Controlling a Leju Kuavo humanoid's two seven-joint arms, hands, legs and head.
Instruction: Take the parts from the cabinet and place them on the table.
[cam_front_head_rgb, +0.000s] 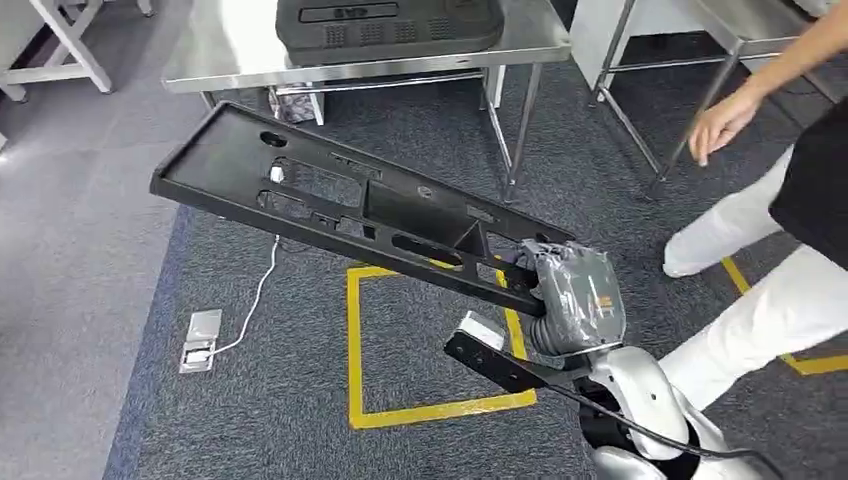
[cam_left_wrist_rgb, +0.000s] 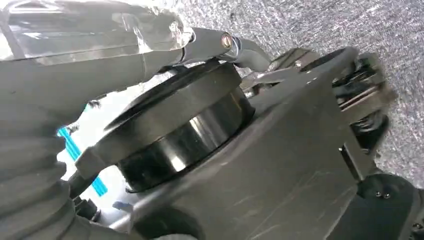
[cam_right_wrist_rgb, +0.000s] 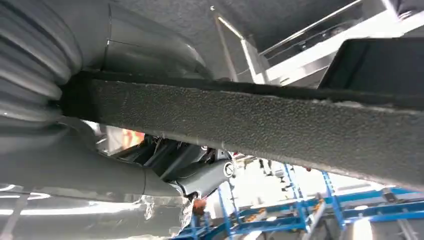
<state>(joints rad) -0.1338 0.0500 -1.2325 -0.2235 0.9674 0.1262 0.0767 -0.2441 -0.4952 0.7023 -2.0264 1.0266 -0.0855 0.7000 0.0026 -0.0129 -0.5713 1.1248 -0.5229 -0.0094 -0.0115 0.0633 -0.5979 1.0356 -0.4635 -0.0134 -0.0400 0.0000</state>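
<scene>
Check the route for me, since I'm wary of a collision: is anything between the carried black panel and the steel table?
Nothing visible on the carpet between the black panel, held by the right robot hand, and the steel table. But another black part already lies on the tabletop, and a person's hand hovers off to the right.

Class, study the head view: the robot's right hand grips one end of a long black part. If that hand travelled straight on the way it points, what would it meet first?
Likely the steel table: the right hand aims the long black part toward it, though depth is unclear.
</scene>
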